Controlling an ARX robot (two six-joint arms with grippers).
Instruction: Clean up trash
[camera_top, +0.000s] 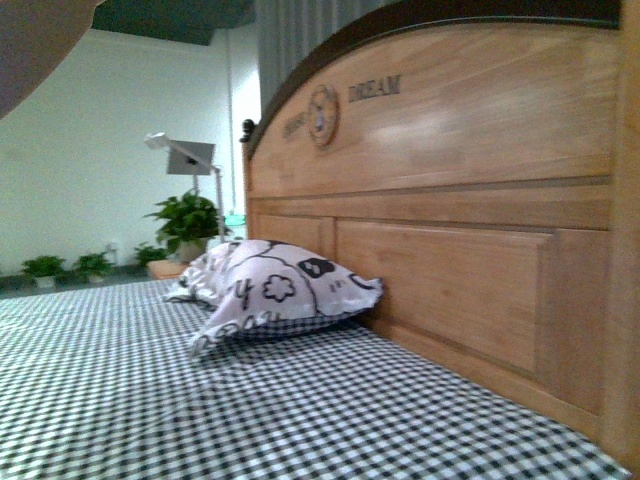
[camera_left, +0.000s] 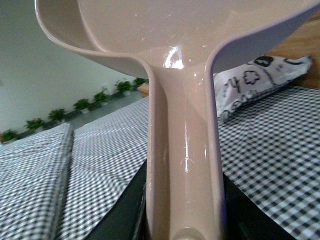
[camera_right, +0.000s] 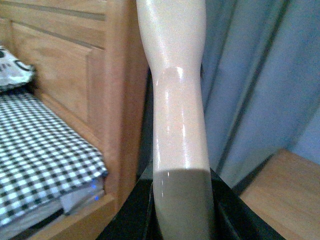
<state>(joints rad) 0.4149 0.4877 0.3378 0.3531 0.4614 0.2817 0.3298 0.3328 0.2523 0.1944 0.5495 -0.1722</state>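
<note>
1. Frankly, the trash shows in none of the three views. No crumpled paper lies on the stretch of checked sheet (camera_top: 150, 400) seen from the front, so I cannot tell where it is, and any sweep begun now would be blind.
2. The left gripper (camera_left: 182, 217) is clamped on the handle of the beige dustpan (camera_left: 175, 40), with the scoop raised above the bedding. That glossy handle could twist in the jaws if the lip digs into the soft sheet, and the fabric could bunch up ahead of it.
3. The right gripper (camera_right: 182, 210) is closed around a pale handle (camera_right: 177, 110). Its working end is out of view, so I cannot name the tool. It hangs near the corner of the wooden headboard (camera_right: 75, 65) and a blue curtain (camera_right: 260, 75), where a careless swing could strike wood or snag cloth.
4. The doodled pillow (camera_top: 270, 285) lies just beside the headboard. Being white, it could be mistaken for the target, or hide it.
5. A light paper ball would likely skitter away from the pan if pushed too fast.
</note>
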